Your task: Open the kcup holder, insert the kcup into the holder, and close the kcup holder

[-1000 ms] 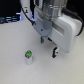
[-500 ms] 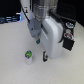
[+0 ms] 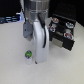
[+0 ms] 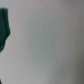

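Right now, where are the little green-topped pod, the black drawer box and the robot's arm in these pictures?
kcup [image 3: 28, 55]: exterior view, on its green top.
kcup holder [image 3: 64, 35]: exterior view, on the pulled-out drawer's slotted top.
robot arm [image 3: 41, 40]: exterior view, on its white lower casing; the gripper itself cannot be made out.

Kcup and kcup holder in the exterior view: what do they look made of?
The kcup: probably plastic, a white body with a green top, likely foil or film; too blurred to confirm. The kcup holder: black, boxy, flat dark faces, so plastic or painted metal; its open drawer shows round pod slots.
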Controlling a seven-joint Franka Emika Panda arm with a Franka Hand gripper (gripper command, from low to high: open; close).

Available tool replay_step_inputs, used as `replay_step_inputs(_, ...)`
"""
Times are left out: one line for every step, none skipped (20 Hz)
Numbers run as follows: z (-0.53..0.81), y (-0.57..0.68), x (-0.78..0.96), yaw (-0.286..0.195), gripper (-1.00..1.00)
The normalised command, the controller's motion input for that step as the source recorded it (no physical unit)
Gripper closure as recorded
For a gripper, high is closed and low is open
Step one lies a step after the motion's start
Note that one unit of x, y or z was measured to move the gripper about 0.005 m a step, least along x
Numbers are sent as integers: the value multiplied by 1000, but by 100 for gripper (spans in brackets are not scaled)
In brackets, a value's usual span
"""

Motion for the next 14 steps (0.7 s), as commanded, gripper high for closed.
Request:
replay_step_inputs(-258, -415, -210, -308, -100)
replay_step_inputs(-251, -434, -149, -301, -100)
replay_step_inputs(-265, -440, -149, -300, -100)
replay_step_inputs(-282, -438, -143, -299, -100)
replay_step_inputs(-308, -434, -145, -301, -100)
replay_step_inputs(-333, -434, -145, -302, -100)
replay_step_inputs(-340, -432, -146, -302, -100)
replay_step_inputs(-346, -436, -150, -297, -100)
replay_step_inputs(-332, -405, -122, -293, -100)
replay_step_inputs(-324, -402, -116, -288, -100)
replay_step_inputs(-311, -365, -90, -285, -100)
replay_step_inputs(-76, 16, 38, -9, -100)
replay_step_inputs(-131, -21, -52, -60, -100)
replay_step_inputs(-151, 7, -51, -42, -100)
